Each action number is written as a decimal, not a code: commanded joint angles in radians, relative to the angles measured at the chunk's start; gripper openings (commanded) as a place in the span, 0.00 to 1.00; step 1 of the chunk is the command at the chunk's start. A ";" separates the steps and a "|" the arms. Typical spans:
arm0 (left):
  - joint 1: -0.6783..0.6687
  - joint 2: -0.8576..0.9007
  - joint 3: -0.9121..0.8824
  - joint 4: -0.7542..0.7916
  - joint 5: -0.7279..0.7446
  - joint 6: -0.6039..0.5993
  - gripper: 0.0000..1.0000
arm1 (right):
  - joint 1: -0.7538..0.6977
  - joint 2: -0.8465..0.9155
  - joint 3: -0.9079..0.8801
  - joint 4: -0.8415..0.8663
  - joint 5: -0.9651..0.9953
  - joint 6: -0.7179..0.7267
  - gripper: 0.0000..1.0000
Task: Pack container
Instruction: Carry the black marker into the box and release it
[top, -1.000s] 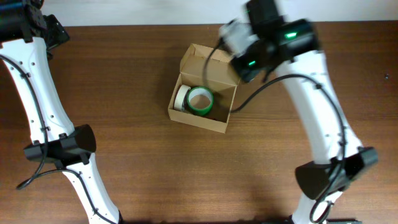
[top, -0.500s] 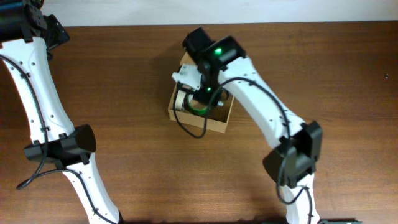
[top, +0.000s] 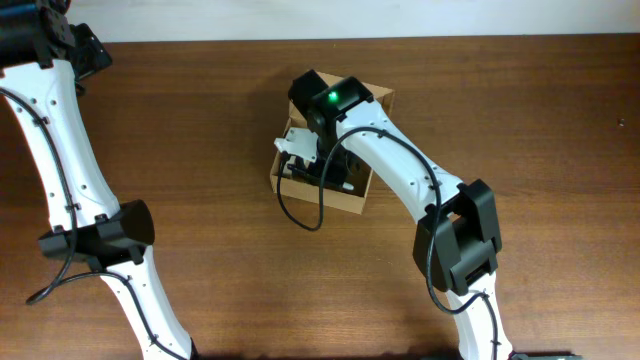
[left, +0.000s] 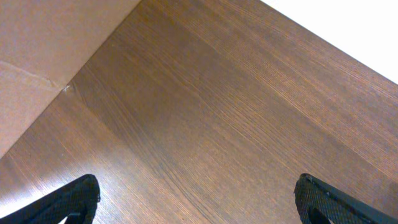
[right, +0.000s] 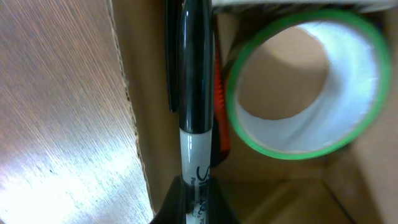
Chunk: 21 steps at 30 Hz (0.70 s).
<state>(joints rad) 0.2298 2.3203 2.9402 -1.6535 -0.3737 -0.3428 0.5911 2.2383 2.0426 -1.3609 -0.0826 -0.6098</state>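
The container (top: 345, 204), a light-brown cardboard box with its flap lid (top: 380, 100) open at the back, sits mid-table. My right gripper (top: 318, 165) is down inside it, shut on a black-capped marker (right: 196, 93). In the right wrist view the marker lies along the box's left wall (right: 134, 81), beside a green-edged tape roll (right: 305, 87), with the right gripper (right: 196, 202) clamped on its pale barrel. My left gripper (left: 199, 199) is open and empty over bare wood, far from the box.
An orange object (right: 219, 106) shows partly behind the marker inside the box. A flat piece of brown cardboard (left: 43, 56) lies at the upper left of the left wrist view. The left arm (top: 60, 150) stands along the table's left side.
My right arm has swung left from behind the box and come down into it with the marker, now covering the tape rolls in the overhead view. The left arm has not moved.
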 joint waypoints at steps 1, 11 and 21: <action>0.005 -0.029 -0.004 -0.001 -0.004 0.008 1.00 | 0.004 0.009 -0.043 0.012 -0.039 -0.003 0.04; 0.005 -0.029 -0.004 -0.001 -0.004 0.008 1.00 | 0.004 0.009 -0.060 0.031 -0.037 0.001 0.27; 0.005 -0.029 -0.004 -0.001 -0.004 0.008 1.00 | 0.004 -0.019 -0.021 0.023 0.060 0.039 0.31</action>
<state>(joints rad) 0.2298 2.3203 2.9402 -1.6535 -0.3737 -0.3428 0.5911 2.2410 1.9923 -1.3346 -0.0422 -0.5983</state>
